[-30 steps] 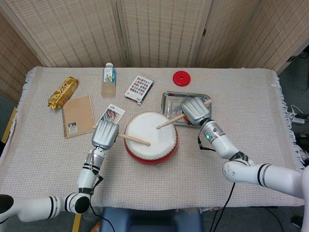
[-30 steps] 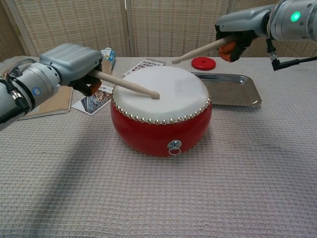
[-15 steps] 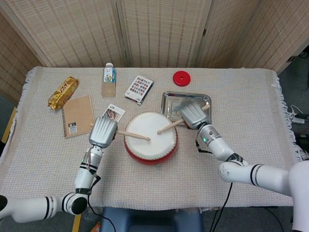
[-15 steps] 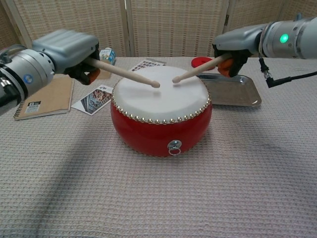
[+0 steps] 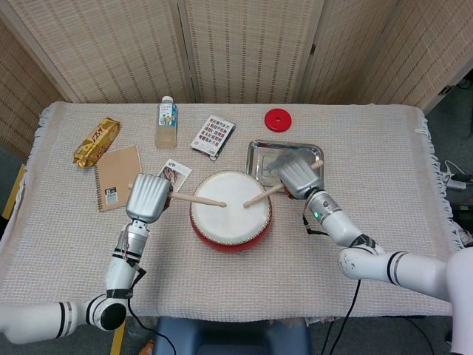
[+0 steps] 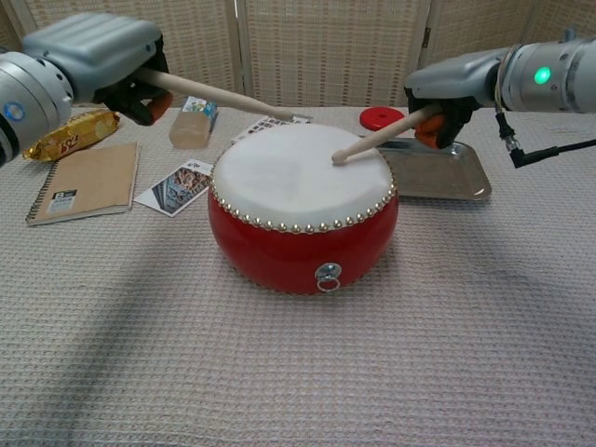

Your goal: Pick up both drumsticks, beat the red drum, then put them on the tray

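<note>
Gripped one wooden drumstick in left hand, another wooden drumstick in right hand, over round red drum.

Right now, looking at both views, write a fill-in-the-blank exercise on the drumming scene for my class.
1. The tip of the drumstick in the right hand rests on the white ____ of the red drum.
2. The left hand holds its drumstick ____ the drum, not touching.
3. The metal tray holds ____ drumsticks.

Missing words: head; above; no
</note>
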### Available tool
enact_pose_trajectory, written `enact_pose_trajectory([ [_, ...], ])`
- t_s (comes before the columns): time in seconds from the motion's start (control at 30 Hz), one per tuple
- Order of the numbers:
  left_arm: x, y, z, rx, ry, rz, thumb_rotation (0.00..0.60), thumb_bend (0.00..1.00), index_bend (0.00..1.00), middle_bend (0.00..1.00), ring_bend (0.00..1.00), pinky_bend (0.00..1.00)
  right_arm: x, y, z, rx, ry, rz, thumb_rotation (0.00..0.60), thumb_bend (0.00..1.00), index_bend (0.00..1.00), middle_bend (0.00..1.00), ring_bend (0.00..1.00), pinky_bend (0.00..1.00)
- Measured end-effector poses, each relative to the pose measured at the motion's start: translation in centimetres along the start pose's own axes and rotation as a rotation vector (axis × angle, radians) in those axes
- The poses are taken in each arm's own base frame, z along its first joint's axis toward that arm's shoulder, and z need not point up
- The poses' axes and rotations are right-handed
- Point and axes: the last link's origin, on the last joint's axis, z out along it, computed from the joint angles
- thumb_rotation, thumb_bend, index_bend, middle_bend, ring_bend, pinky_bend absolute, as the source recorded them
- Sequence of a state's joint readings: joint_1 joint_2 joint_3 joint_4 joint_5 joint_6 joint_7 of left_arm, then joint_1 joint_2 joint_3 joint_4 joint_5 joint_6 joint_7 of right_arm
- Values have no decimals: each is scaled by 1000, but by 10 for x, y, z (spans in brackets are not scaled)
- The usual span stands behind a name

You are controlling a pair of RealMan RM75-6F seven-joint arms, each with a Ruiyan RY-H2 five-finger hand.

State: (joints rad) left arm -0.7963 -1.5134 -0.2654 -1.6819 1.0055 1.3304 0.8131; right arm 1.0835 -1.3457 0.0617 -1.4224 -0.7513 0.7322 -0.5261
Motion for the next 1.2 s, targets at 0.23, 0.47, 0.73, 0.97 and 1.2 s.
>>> enact_pose_trajectory([
  [0.23, 17, -16, -7, 14, 28, -57, 600, 569, 1000, 1000, 1000, 1000, -1, 0, 0, -10, 12, 62, 600, 903, 1000, 1000, 1000, 1000],
  [0.47, 8, -23, -13, 14, -23, -113, 600, 568, 1000, 1000, 1000, 1000, 16, 35, -15, -73, 91, 257, 600, 903, 1000, 1000, 1000, 1000],
  [0.73, 0, -39, -21, 36, -57, -163, 600, 569, 1000, 1000, 1000, 1000, -5, 83, -11, -189, 71, 388, 600, 817, 1000, 1000, 1000, 1000],
  [0.97, 0, -47, -26, 43, -57, -158, 600, 568, 1000, 1000, 1000, 1000, -35, 97, 17, -246, -10, 409, 600, 489, 1000, 1000, 960, 994],
  [1.2, 3, -56, -28, 54, -51, -164, 600, 569, 1000, 1000, 1000, 1000, -46, 86, 47, -254, -66, 397, 600, 315, 980, 925, 778, 833],
])
